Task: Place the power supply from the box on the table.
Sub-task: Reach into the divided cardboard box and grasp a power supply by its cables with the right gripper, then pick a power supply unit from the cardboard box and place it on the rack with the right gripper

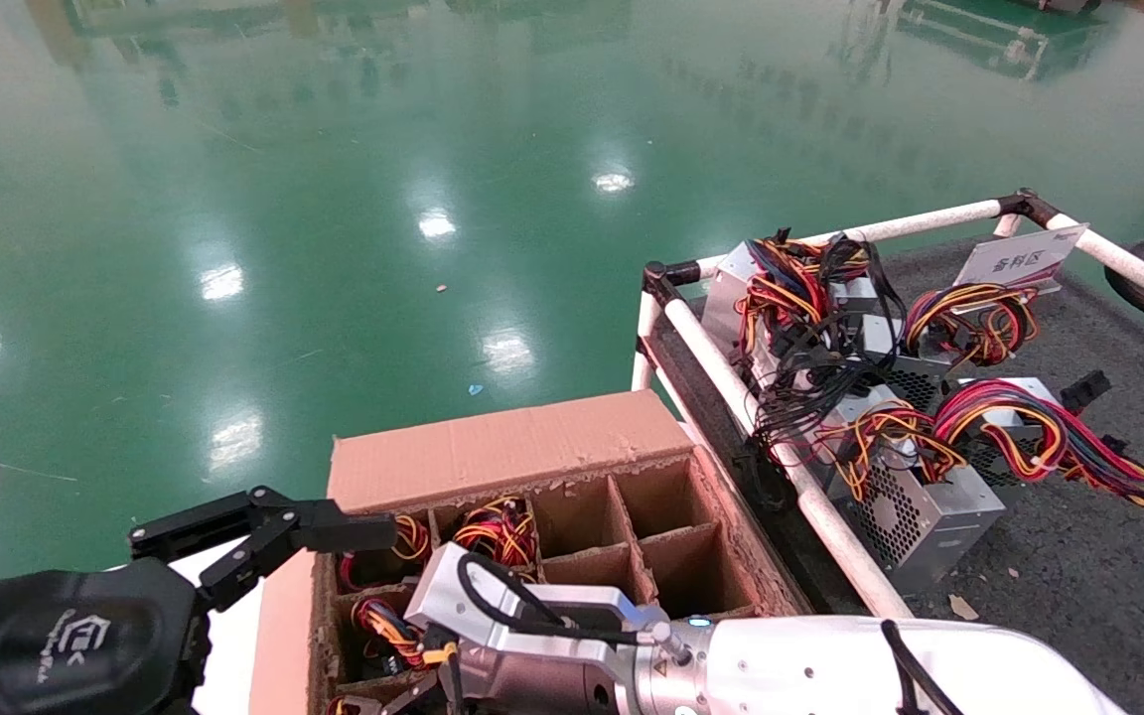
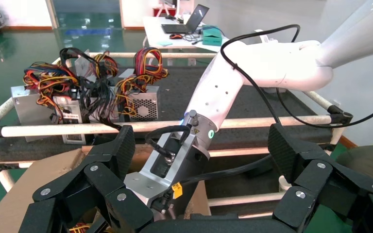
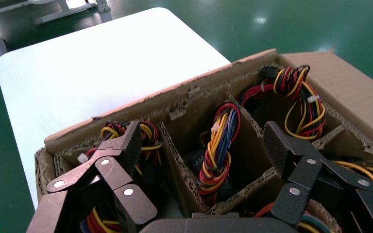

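The box (image 1: 502,447) stands low in the head view, a brown carton split into cells. Several cells hold a power supply topped by a looped wire bundle (image 1: 498,531). My right arm's wrist (image 1: 532,626) reaches over the box's near cells. In the right wrist view my right gripper (image 3: 201,145) is open above a cell, with one power supply's wire bundle (image 3: 218,150) between and below its fingers, not touched. My left gripper (image 1: 284,546) is open and holds nothing, hovering at the box's left edge. Several power supplies (image 1: 890,437) lie on the table (image 1: 1078,556).
White tube rails (image 1: 781,447) edge the table between it and the box. A small white sign (image 1: 1024,260) stands at the table's far side. A white surface (image 3: 102,63) lies beyond the box's left wall. Glossy green floor (image 1: 334,199) surrounds everything.
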You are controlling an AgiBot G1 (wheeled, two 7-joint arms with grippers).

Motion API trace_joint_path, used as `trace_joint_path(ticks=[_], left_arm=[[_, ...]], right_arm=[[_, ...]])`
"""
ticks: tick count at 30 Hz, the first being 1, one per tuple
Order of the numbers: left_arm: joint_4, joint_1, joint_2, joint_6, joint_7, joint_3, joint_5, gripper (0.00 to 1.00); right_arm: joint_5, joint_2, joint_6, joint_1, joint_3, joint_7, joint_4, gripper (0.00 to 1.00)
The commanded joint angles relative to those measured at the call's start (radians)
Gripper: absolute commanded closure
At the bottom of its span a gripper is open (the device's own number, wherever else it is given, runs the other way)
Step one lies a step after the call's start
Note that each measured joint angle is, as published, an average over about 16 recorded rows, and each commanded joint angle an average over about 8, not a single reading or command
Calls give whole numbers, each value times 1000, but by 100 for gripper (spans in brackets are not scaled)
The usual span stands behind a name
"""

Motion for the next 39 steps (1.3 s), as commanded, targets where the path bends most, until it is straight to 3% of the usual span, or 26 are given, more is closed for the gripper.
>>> trace_joint_path(ticks=[1, 24, 39], left_arm=[[0, 0, 0, 0, 0, 0, 0, 0], [0, 0, 0, 0, 0, 0, 0, 0], [0, 0, 0, 0, 0, 0, 0, 0]], right_arm=[[-6, -7, 3, 2, -3, 5, -4, 100], [4, -39, 7, 20, -3, -43, -99, 100], [123, -1, -68, 52, 45, 61, -93, 100]])
